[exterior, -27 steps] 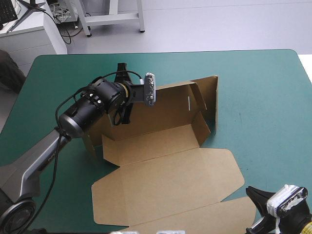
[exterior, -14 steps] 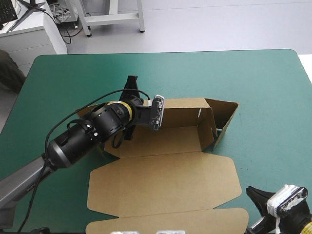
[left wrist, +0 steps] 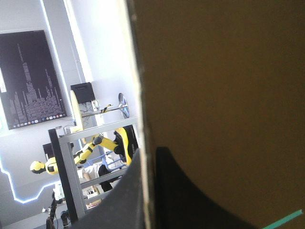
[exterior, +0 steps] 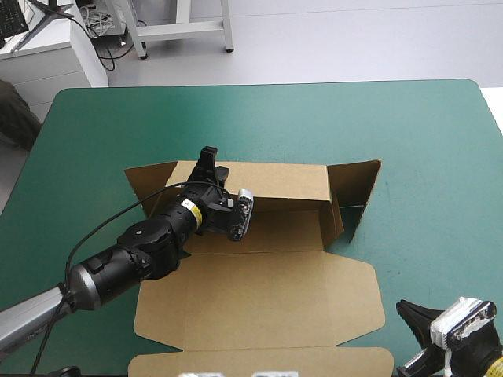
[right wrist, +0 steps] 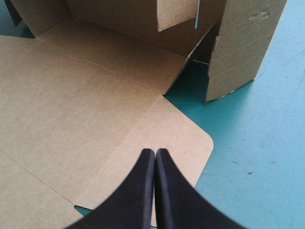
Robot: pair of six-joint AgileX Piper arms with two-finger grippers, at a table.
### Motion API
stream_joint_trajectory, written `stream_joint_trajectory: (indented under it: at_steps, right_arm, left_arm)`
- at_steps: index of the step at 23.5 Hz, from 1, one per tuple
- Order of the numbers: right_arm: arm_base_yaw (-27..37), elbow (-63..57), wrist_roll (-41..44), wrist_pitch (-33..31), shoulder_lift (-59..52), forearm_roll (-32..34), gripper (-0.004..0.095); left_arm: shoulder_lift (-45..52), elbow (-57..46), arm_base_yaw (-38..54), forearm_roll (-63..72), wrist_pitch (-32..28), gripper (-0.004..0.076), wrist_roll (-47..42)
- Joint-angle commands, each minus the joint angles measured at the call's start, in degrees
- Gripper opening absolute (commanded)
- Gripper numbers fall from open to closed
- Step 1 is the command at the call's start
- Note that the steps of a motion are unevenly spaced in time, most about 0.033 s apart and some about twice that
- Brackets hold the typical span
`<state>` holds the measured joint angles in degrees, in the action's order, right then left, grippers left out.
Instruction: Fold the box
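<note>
Left gripper (exterior: 209, 162), two broad black fin-shaped fingers, is clamped almost closed on the top edge of the box's rear wall. The left wrist view shows one finger on each face of the board.

1. Table with teal-green cover (exterior: 424, 133): bears the whole workpiece.
2. Brown cut-board box (exterior: 259, 302): lies at the table's middle, reaching toward the near edge and partly erected.
3. Lid panel (exterior: 314, 290): flat on the cover, nearest the robot.
4. Rear wall (exterior: 275, 179): upright, held by the left gripper.
5. Right end wall (exterior: 357, 184): raised but splayed outward, not tucked.
6. Left end flap (exterior: 149, 179): angled away from the rear wall; it stands raised from the cover.
7. Right gripper (right wrist: 155, 153): fingers pressed together in a point and holding nothing, positioned over the lid panel's near right corner.

Step in hand, as judged: wall erection, with the rear wall raised and the end walls untucked.

Next move, as judged: maintain the left clamp so the rear wall does not drop. Bring the right gripper to the right end wall, then press it inward, square to the rear wall, for tucking.
</note>
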<state>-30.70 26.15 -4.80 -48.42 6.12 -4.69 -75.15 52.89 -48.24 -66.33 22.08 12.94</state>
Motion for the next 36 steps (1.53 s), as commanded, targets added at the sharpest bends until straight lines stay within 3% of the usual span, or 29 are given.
stream_joint_trajectory:
  at_steps: [1,12,20,22,25,26,29,36]
  right_arm:
    - [0.32,1.43,0.05,4.08,0.88,-0.1,-0.0019]
    - [0.32,1.43,-0.37,5.74,0.88,0.13,-0.0019]
    - [0.32,1.43,-0.37,5.74,0.88,0.52,0.0002]
    - [0.32,1.43,-0.37,5.82,0.88,0.52,0.0093]
    - [0.32,1.43,1.47,6.96,0.88,0.41,0.0407]
    - [0.32,1.55,3.15,8.62,1.01,0.41,0.0457]
    - [0.32,3.51,9.87,11.0,3.13,1.67,0.0463]
    - [0.32,15.99,17.47,5.03,16.8,10.31,0.0462]
  left_arm:
    - [0.94,-0.03,-0.35,-13.75,-1.91,-0.001,-13.46]
    - [-1.77,-0.05,-0.35,-29.49,3.05,-0.001,-30.25]
    - [-1.93,-0.05,-0.35,-29.52,4.23,-0.001,-33.96]
    - [-1.93,-0.05,-0.35,-29.4,4.61,-0.001,-34.88]
    - [-1.93,-0.05,-0.35,-29.33,4.97,-0.001,-36.97]
    - [-1.93,-0.05,-0.35,-29.33,4.97,-0.001,-37.31]
    - [-1.93,-0.05,-0.35,-29.33,4.97,-0.001,-38.05]
    - [-1.93,-0.05,-0.35,-29.33,5.22,-0.001,-38.05]
